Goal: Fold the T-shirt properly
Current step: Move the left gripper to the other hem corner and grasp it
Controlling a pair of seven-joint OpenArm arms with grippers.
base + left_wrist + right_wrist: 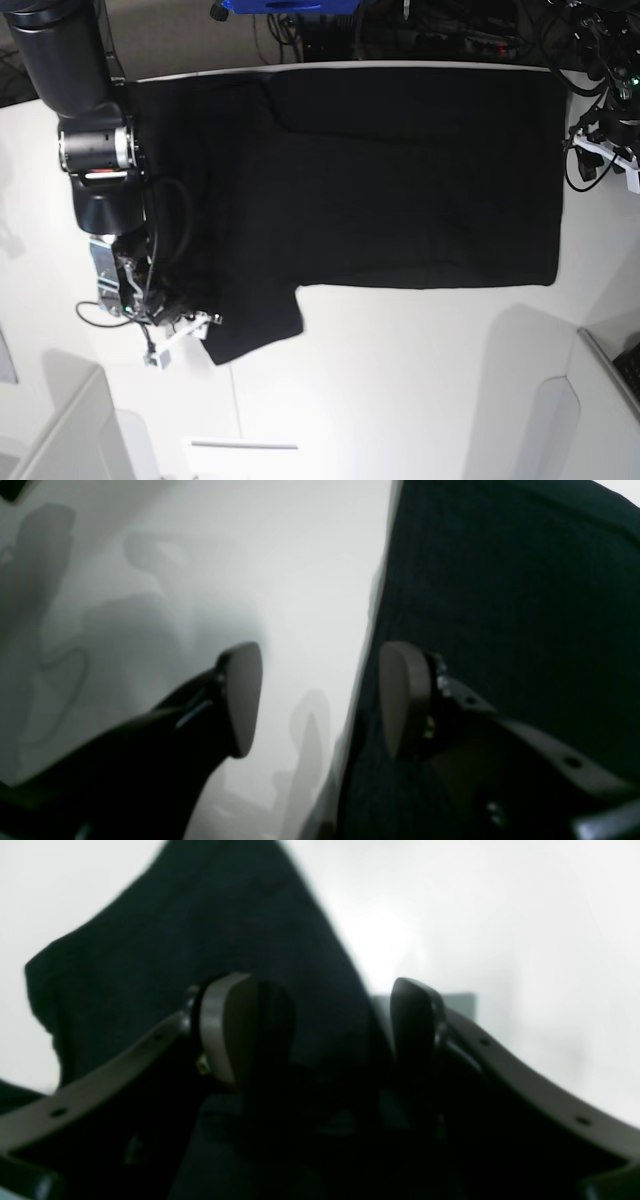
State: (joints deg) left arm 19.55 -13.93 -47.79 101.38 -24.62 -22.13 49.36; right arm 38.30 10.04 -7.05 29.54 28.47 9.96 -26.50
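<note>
White table point(400, 380) filled most of the base view, and the T-shirt point(400, 180) lay spread flat on its far part, plain black side up, with one sleeve point(255, 325) reaching toward the near edge. The right gripper point(320, 1032) stood with jaws apart over this sleeve, nothing between them. The left gripper point(320, 700) was also parted and empty, just at the cloth border. The cloth looked soft, light and limp, so it should be pinched at a hem or corner.
</note>
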